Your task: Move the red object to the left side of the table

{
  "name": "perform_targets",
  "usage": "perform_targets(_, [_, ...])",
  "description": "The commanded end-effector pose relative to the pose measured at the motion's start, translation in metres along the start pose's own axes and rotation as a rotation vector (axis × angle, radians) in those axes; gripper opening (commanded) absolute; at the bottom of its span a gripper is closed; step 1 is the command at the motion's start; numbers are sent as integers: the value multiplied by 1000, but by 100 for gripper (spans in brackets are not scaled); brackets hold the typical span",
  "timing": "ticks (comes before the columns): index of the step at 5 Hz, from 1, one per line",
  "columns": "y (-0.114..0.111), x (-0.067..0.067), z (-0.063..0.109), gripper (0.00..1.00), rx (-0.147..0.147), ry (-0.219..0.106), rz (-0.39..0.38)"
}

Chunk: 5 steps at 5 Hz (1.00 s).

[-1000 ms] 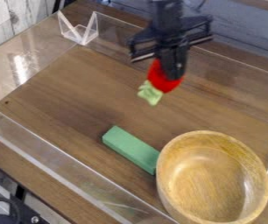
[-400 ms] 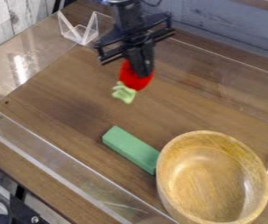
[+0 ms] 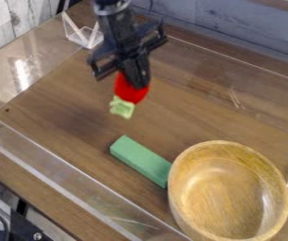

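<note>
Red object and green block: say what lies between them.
Nothing. In the camera view only bare table shows between the red object, held in the shut gripper, and the green block.

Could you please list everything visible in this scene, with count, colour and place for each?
table: one, brown wood grain, filling the middle of the view
acrylic walls: low, clear, bordering the table
acrylic stand: one, clear, back left corner
green block: one, green, rectangular, lying flat on the table near the front, just left of the bowl
wooden bowl: one, light wood, front right, empty
red object: one, bright red with a light green tip pointing down, held in the fingers above the middle of the table
gripper: one, black, pointing down, shut on the red object
</note>
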State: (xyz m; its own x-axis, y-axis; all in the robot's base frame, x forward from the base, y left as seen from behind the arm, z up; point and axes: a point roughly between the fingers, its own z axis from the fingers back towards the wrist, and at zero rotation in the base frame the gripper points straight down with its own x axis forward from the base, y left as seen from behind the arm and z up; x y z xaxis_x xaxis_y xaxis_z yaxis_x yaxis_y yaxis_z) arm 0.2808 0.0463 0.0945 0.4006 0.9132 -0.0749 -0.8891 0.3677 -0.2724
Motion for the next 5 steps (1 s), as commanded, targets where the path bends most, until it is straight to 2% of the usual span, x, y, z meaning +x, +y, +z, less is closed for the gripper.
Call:
perform_targets(1, [-2, 1, -2, 0, -48, -44, 55])
perform_targets(2, [-4, 7, -2, 0, -72, -71, 49])
perform_targets(3, [-6, 12, -2, 0, -83, -95, 49])
perform_targets(5, [-10, 15, -20, 0, -96, -125, 22])
